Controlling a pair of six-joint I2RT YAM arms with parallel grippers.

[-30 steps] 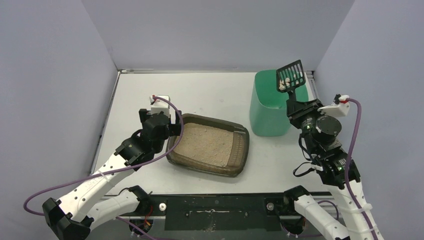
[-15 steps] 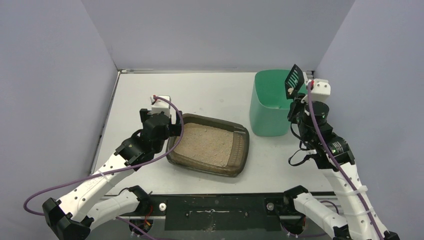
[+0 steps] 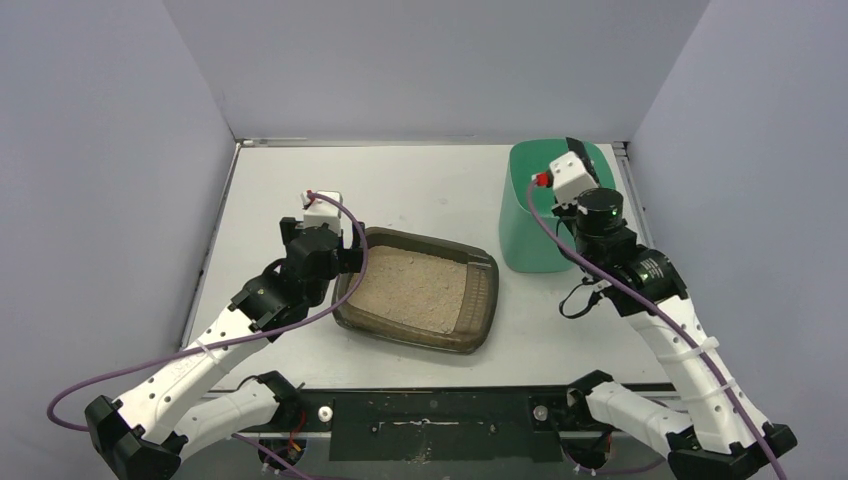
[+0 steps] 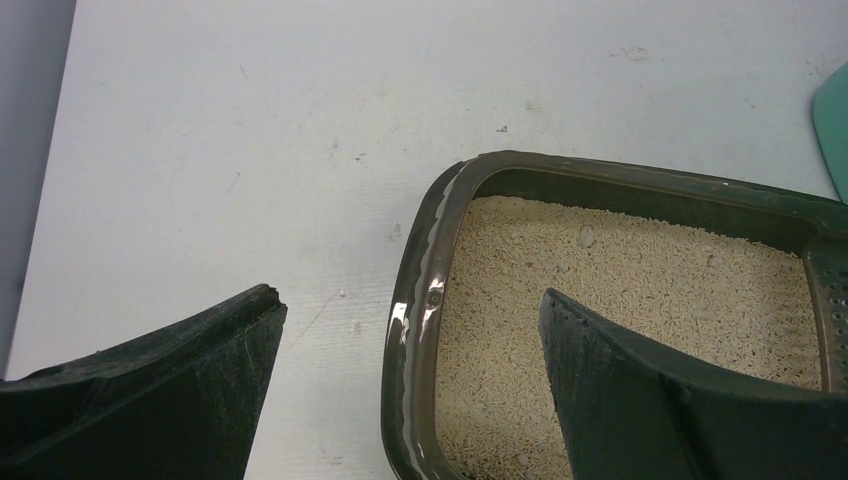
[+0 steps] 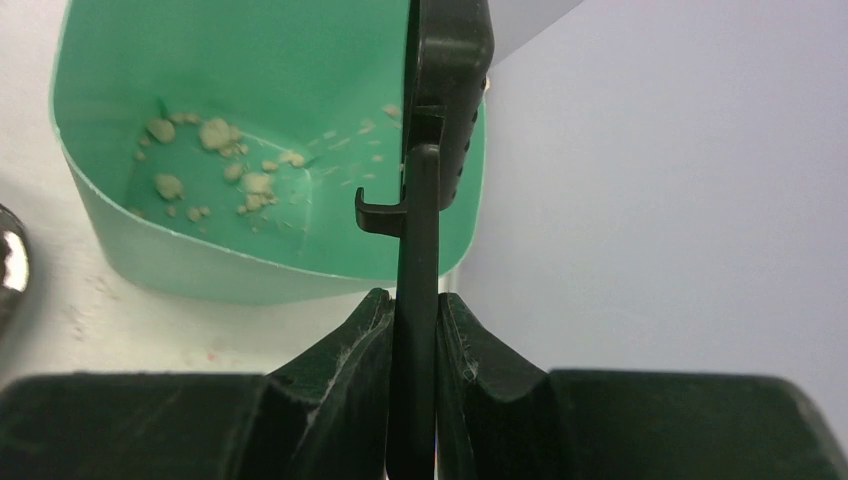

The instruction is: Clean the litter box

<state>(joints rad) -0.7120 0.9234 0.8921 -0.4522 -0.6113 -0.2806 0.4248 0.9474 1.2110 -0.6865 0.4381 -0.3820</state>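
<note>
Pale lavender walls [image 3: 430, 60] close in a white table [image 3: 420, 185]; your arms are mounted at its near edge.

Item, right gripper [image 5: 412, 322]: your wrist view shows both fingers [image 5: 365, 335] pressed against the thin handle of the black scoop [image 5: 445, 90], pinching it. The scoop stands edge-on to that camera, so you see a narrow dark bar with a small hook on its left side. Its slots do not show. Its head sits over the open mouth of the mint-green bin [image 5: 250, 270].

Item, bin contents: beige clumps [image 5: 215, 135] and crumbs lie on the bin floor. Only the wrist view gives you this. From above, the wrist and its white camera housing cover much of the opening and hide the fingers.

Item, bin position: the top view places it upright at the far right of the table, close to the right wall and just beyond the litter box's far right corner.

Item, left gripper [image 4: 410, 300]: jaws spread wide, holding nothing. One finger [image 4: 180, 380] hangs over bare table, the other over the granules [image 4: 620, 270], with the box's rim between them. Neither touches the box.

Item, litter box [image 4: 640, 172]: dark, shallow, with rounded corners. It sits mid-table, skewed to the table's edges. The top view gives you the whole tray, sandy fill and a ribbed strip at its right end. The left wrist view gives you most of it, with its glossy rim.
</note>
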